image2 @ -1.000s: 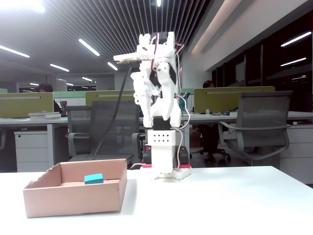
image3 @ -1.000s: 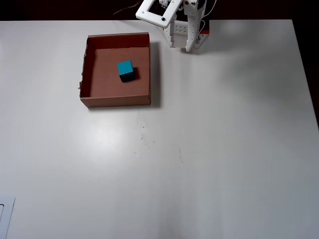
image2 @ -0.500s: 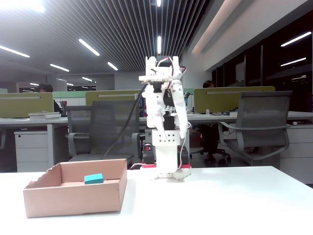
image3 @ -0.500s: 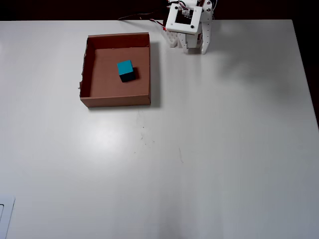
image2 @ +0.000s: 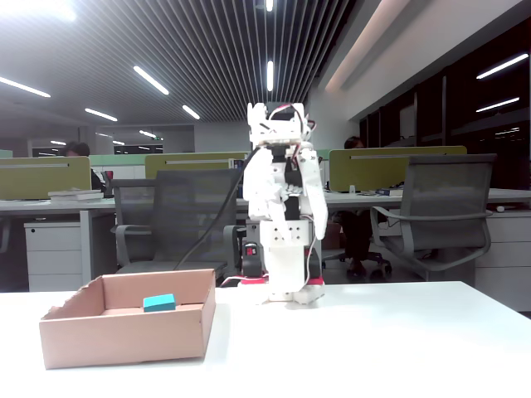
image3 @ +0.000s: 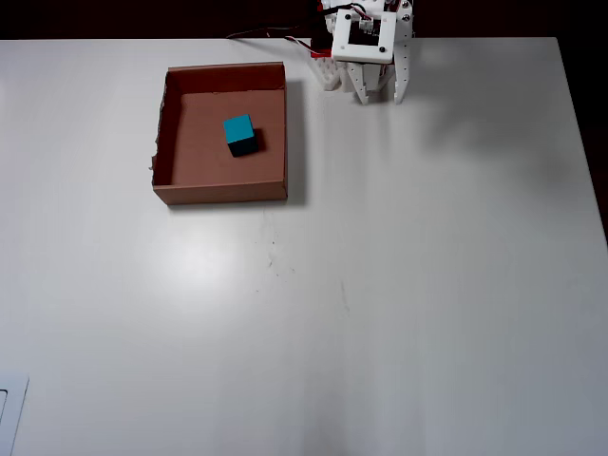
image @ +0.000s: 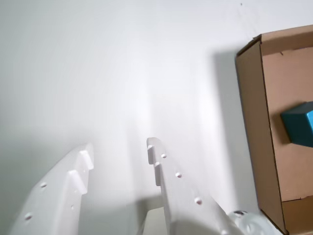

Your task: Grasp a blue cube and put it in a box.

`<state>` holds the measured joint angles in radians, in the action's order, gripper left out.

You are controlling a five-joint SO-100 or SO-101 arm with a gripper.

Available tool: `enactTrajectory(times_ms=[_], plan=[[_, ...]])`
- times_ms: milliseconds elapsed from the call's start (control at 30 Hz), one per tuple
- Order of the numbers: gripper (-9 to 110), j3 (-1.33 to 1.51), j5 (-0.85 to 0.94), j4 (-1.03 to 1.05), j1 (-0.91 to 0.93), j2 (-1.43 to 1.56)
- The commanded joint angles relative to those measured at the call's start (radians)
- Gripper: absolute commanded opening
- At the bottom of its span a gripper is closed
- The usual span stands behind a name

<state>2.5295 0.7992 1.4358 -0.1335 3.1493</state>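
**Cube sits in the box, arm folded at the back**

On the left in the overhead view, the box [image3: 220,195] rests on the white surface [image3: 380,285], its ragged corner on its left wall. The blue cube [image3: 239,133] lies on the box floor, clear of every wall! The fixed view shows the same: the cube [image2: 159,303] sits low behind the cardboard front wall [image2: 124,336]. Moving right, the arm [image2: 283,224] stands folded upright by its base, well apart from the box. The pincer [image: 119,154] hangs with its fingers spread and nothing between them, only bare surface below.
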Motion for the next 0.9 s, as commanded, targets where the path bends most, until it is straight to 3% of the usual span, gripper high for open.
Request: enactTrajectory(times_ms=[0, 867], plan=[[13, -0.002, 0.005, -0.025, -0.006, 0.006], [14, 0.146, 0.012, -0.118, 0.388, 0.035]])
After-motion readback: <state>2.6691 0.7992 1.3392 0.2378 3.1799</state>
